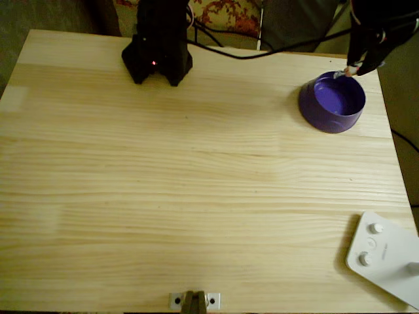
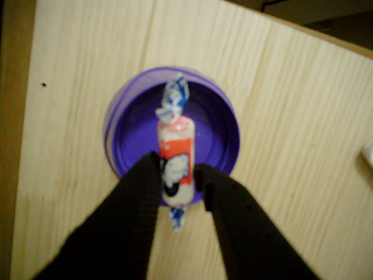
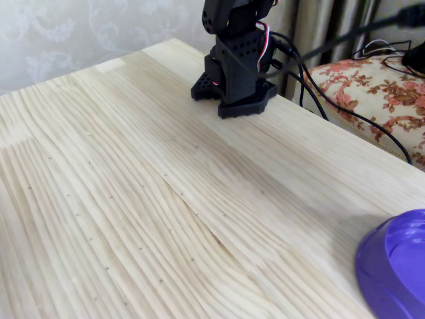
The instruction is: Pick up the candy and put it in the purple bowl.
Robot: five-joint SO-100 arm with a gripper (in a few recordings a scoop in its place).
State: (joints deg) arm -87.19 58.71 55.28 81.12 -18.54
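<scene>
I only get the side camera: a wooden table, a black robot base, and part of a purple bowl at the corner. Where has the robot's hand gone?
Observer: The hand hangs above the round glossy purple plastic bowl, as the wrist view shows.
Visitor: Is it carrying anything?
Observer: Yes, its two black fingers pinch a small white wrapped candy with red-orange and blue marks.
Visitor: Anything already in the bowl?
Observer: No, the overhead view shows a bare purple floor.
Visitor: What else sits on the table?
Observer: A flat white device with round buttons, at the overhead view's lower right corner.
</scene>
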